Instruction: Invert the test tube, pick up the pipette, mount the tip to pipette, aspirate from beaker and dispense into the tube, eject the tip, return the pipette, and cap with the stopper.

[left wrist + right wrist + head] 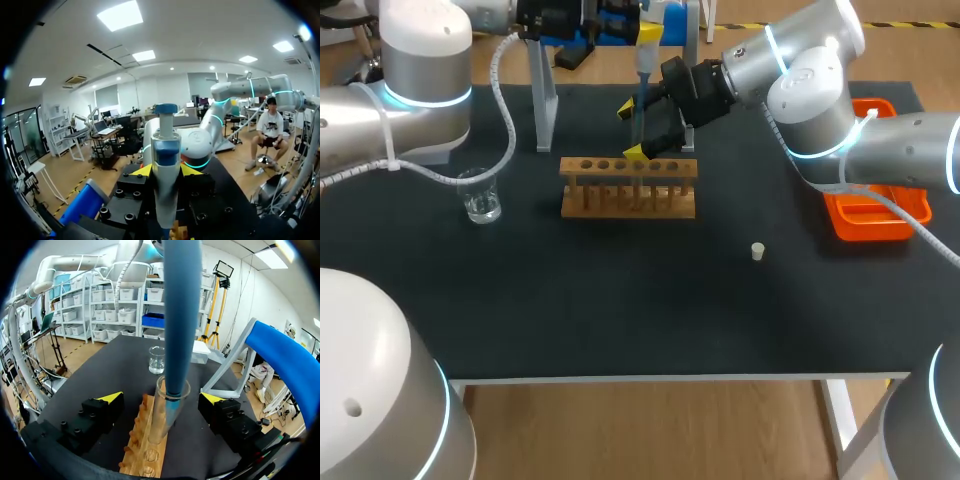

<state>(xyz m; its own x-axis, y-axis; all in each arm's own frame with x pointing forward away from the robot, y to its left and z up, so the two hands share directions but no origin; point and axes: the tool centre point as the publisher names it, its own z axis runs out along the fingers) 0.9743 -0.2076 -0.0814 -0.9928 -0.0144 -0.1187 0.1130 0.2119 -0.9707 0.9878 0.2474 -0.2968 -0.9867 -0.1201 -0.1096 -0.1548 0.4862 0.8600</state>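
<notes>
Pipette (pixel 165 160) clamped in the left claw (pixel 165 171), lower end inside the test tube (pixel 159 422).
Left claw fingers press the pipette from both sides. Right claw (pixel 162 397) stands apart, one finger on each side of the tube, touching neither. Tube stands upright in the wooden rack (pixel 628 187). Beaker (pixel 480 195) sits near the rack; stopper (pixel 757 251) lies on the tabletop (pixel 620 300), well apart.

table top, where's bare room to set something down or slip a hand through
The widest bare patch is the front of the table, between the rack and the near edge; only the stopper sits at its right. A narrower gap lies between glass and rack. Crowded: over the rack, where the pipette and right arm meet.
</notes>
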